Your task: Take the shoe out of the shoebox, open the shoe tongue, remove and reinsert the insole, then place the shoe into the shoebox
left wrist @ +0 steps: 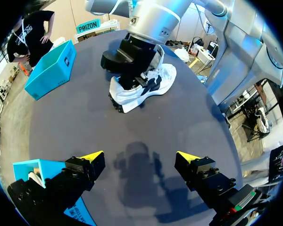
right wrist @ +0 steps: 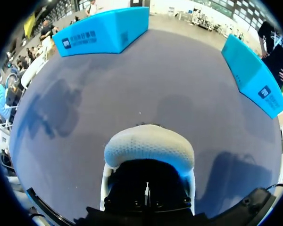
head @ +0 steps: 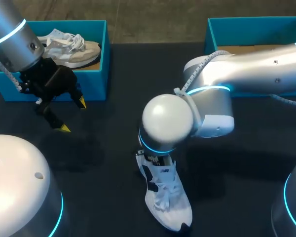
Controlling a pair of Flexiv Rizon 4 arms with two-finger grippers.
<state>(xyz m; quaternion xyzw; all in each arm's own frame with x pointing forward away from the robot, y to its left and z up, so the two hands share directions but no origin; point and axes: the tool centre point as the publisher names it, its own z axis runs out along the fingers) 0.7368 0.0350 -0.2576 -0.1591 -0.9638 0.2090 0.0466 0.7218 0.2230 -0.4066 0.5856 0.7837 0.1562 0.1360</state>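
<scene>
Shoe on table under right arm; left jaws spread.

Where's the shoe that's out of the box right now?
Head view: the white shoe lies on the dark table, lower middle, right under the right arm, apart from the left shoebox and right shoebox.
</scene>
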